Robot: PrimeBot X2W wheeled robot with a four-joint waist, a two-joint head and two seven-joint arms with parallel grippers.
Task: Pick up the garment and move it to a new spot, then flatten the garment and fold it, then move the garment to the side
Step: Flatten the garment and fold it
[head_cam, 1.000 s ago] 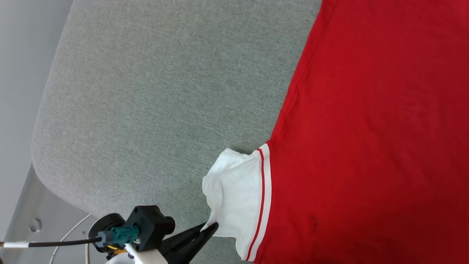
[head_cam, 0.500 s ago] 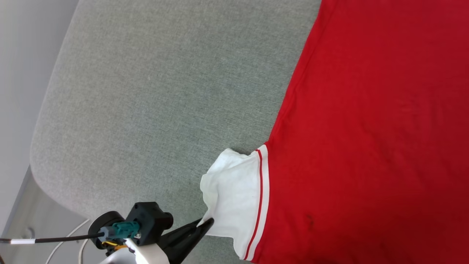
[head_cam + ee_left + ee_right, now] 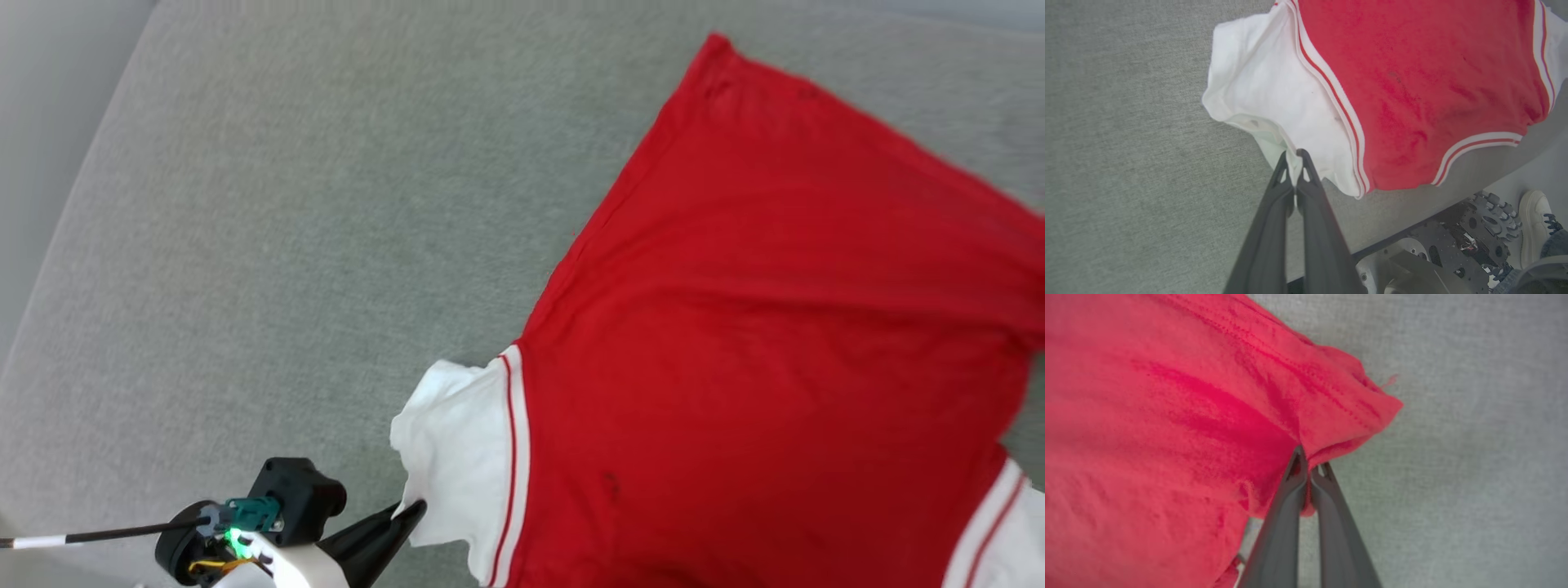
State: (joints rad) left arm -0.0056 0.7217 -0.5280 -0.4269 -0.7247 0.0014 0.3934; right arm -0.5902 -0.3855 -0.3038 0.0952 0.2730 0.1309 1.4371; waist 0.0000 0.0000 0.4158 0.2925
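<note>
The garment [image 3: 735, 327] is laid slantwise, armholes toward the near edge of the cushion [image 3: 286, 245]. Sleeve is clenched by the left pincer [image 3: 1294, 154], hem by the right pincer [image 3: 1309, 467].

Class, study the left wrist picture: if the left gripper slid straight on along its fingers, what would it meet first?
The white sleeve of the garment: the left gripper is shut on its edge, so it would push straight into that cloth, though depth is unclear.
</note>
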